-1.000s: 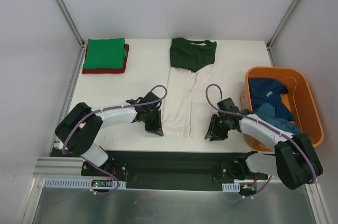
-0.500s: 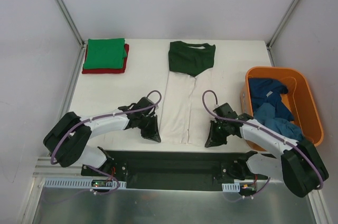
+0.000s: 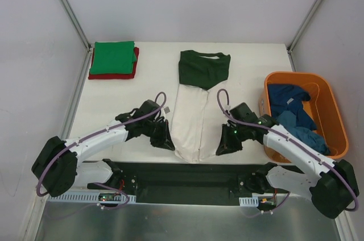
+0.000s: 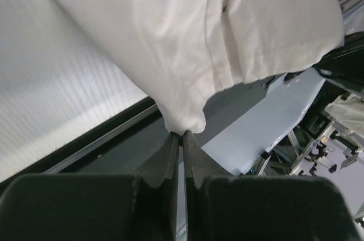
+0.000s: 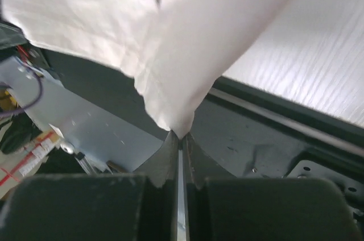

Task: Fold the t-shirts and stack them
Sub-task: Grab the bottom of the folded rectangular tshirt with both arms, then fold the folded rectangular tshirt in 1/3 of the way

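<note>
We see our left tool (image 4: pixel 182 137) closed tight, its two fingers pinching a bunched corner of the white t-shirt (image 3: pixel 192 127) at the hem. Our right tool (image 5: pixel 180 136) is closed in the same way on the opposite hem corner, with cloth fanning up and away from its tips. From above, the two tools sit on either side of the shirt's near end, close to the front edge of the surface (image 3: pixel 153 84). The hem between them sags into a narrow pouch. It seems to hang clear of the surface there, though the overhead view does not settle that. The shirt runs away from us as a long folded strip, and its dark green collar end lies flat near the far middle of the surface.

At the far left corner a folded bright green t-shirt (image 3: pixel 112 57) rests on a folded red t-shirt (image 3: pixel 136 63). On the right, well apart from the white shirt, an orange tub (image 3: pixel 336 119) holds crumpled blue t-shirts (image 3: pixel 290 107).
</note>
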Controlling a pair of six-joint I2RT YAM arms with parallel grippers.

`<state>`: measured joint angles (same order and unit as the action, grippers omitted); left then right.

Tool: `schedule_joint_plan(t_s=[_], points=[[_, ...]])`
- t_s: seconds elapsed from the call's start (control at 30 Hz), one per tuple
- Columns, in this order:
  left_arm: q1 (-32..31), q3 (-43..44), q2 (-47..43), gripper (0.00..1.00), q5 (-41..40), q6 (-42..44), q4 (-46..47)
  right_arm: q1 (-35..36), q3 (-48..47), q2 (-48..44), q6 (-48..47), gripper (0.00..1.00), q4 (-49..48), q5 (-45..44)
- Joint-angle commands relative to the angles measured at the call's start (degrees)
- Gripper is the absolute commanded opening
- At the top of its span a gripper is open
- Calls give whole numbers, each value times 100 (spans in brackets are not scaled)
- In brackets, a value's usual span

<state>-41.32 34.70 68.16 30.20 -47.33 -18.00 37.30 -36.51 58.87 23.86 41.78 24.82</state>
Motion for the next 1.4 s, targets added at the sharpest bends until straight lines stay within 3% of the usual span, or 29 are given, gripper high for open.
schedule_joint_plan(t_s=[0.0, 0.2, 0.33, 0.7, 1.37], points=[[308, 905, 267, 0, -303, 487, -90, -284, -1041, 308, -565, 1, 252, -679], [642, 1994, 829, 0, -1129, 804, -90, -917, -1699, 695, -856, 1, -29, -1198], [880, 2760, 1540, 0, -1060, 971, -72, -1285, -2140, 993, -1093, 1, -231, -1594], [1539, 4597, 3071, 0, -700, 1411, -72, -2051, -3502, 2522, -1586, 1, -425, -1313], [2049, 6232, 5013, 0, -330, 1815, -72, -2631, -4891, 4413, -1753, 1, -680, -909]])
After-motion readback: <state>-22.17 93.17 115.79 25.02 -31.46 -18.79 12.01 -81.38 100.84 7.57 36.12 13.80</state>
